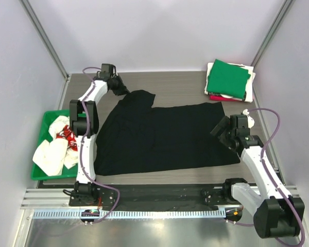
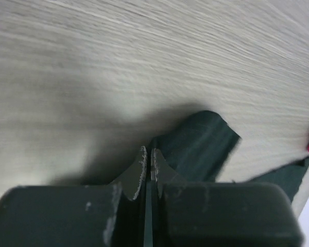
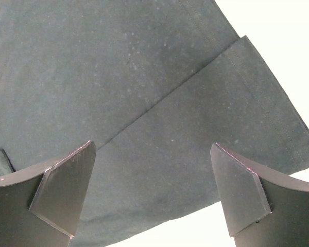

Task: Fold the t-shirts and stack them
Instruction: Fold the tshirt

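Note:
A large black t-shirt (image 1: 159,136) lies spread flat in the middle of the table. My left gripper (image 1: 121,89) is at the shirt's far left corner, by a raised sleeve part. In the left wrist view its jaws (image 2: 147,153) are shut, with a fold of black cloth (image 2: 195,146) coming out at the tips. My right gripper (image 1: 221,129) hovers open over the shirt's right edge. In the right wrist view (image 3: 152,170) it is spread wide above the black cloth (image 3: 144,87) and its hemmed corner. A folded stack with a green t-shirt (image 1: 227,78) on top sits at the far right.
White and red cloth shows under the green shirt in the stack (image 1: 216,96). A green plastic tray (image 1: 43,125) at the left table edge holds crumpled white and red cloth (image 1: 55,148). Grey walls and metal posts close in the table on three sides.

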Action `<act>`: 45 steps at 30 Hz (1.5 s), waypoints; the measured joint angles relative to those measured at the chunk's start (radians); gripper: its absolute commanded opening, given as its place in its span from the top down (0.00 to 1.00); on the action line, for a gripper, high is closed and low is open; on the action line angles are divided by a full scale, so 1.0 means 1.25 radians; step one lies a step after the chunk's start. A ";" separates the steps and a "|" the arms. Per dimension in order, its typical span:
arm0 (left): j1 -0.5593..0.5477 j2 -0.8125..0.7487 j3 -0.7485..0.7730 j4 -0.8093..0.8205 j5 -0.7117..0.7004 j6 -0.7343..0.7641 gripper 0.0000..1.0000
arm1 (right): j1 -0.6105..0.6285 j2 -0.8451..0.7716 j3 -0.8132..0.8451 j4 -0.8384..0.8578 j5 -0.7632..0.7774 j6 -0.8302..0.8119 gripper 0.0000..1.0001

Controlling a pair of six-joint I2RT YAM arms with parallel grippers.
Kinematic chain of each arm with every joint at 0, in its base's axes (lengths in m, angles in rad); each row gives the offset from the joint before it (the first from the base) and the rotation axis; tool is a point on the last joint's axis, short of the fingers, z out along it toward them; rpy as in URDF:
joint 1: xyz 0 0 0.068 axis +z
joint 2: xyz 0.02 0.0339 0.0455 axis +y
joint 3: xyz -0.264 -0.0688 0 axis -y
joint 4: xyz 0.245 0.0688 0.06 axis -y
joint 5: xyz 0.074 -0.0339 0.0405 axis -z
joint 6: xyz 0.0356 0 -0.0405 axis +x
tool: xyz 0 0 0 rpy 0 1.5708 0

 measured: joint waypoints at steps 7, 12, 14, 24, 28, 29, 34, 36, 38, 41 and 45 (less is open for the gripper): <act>-0.001 -0.145 -0.033 -0.071 -0.030 0.020 1.00 | 0.000 0.150 0.125 0.009 -0.001 -0.025 0.00; -0.001 -0.242 -0.117 -0.082 -0.043 0.015 1.00 | 0.000 0.292 0.245 0.050 0.017 -0.061 0.00; -0.001 -0.262 -0.155 -0.084 -0.044 0.012 1.00 | 0.000 0.358 0.292 0.066 0.028 -0.080 0.02; -0.001 -0.277 -0.248 -0.097 -0.044 0.011 1.00 | -0.005 0.663 0.498 0.145 0.093 -0.152 0.34; -0.001 -0.299 -0.250 -0.096 -0.046 0.014 1.00 | -0.022 0.740 0.537 0.176 0.099 -0.160 0.43; -0.001 -0.308 -0.250 -0.097 -0.047 0.015 1.00 | -0.029 0.762 0.547 0.182 0.099 -0.161 0.43; -0.001 -0.333 -0.250 -0.094 -0.047 0.017 1.00 | -0.058 0.859 0.595 0.198 0.110 -0.165 0.44; -0.001 -0.334 -0.251 -0.093 -0.048 0.017 1.00 | -0.068 0.887 0.609 0.202 0.112 -0.167 0.44; -0.001 -0.334 -0.256 -0.094 -0.052 0.017 1.00 | -0.077 0.910 0.624 0.204 0.114 -0.169 0.44; -0.001 -0.334 -0.260 -0.095 -0.053 0.017 1.00 | -0.085 0.938 0.665 0.215 0.117 -0.174 0.44; -0.001 -0.334 -0.260 -0.095 -0.054 0.017 1.00 | -0.087 0.963 0.691 0.233 0.117 -0.182 0.44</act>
